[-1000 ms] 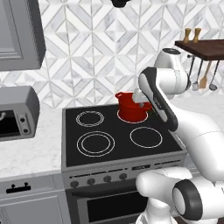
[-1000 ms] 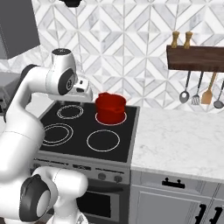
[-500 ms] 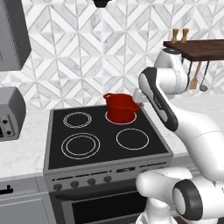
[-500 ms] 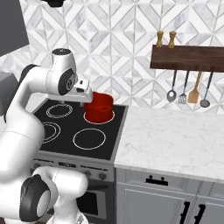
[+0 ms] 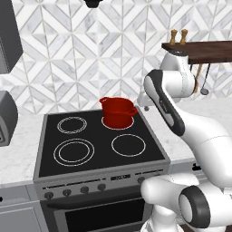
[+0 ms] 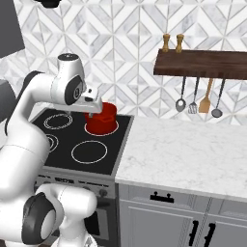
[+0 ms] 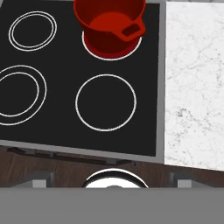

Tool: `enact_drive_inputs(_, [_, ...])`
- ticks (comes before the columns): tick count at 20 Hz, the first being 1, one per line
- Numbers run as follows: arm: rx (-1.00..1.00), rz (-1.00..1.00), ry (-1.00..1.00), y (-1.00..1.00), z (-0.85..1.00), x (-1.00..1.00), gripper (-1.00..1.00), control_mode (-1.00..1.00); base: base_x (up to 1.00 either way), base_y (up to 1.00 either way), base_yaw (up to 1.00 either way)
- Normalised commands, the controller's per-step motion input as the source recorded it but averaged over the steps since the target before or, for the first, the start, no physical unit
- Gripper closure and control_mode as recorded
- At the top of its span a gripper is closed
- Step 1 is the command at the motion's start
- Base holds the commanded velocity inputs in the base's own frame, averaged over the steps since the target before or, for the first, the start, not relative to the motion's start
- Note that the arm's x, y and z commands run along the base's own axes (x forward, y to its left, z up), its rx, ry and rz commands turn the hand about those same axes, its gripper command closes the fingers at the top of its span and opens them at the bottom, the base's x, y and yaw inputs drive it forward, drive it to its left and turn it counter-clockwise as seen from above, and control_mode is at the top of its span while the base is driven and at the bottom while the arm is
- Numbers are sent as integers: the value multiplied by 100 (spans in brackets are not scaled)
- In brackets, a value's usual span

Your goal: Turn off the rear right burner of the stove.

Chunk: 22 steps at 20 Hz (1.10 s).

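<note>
On the stove (image 5: 100,149), the rear right burner (image 7: 131,51) sits under the red pot (image 5: 118,112), its ring showing around the pot's base in the hand view. Knobs (image 5: 75,191) run along the front panel, below the glass. I judge the step is reaching: I must bring the hand down and forward to the knob row and pick the knob mapped to rear right before closing. Gripper (image 6: 94,102) hangs in front of the stove, touching nothing; opening width: cannot tell.

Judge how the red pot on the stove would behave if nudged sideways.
The round red metal pot looks rigid and squat, so it would probably slide rather than tip. The stove's smooth black glass top likely offers little grip.
</note>
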Motion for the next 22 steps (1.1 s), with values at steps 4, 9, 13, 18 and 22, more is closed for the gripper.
enact_drive_inputs(4, [0, 0, 0, 0, 0, 0, -100, -100, 0, 0, 0])
enact_drive_inputs(9, [0, 0, 0, 0, 0, -8, -100, -100, 0, 0, 0])
enact_drive_inputs(13, [-5, 14, 0, 61, 0, -43, -100, -100, 0, 0, 0])
enact_drive_inputs(18, [-22, 29, -3, 100, -20, -61, -100, -100, 0, 0, 0])
enact_drive_inputs(22, [-22, 31, -1, 100, -39, -71, -100, -100, 0, 0, 0])
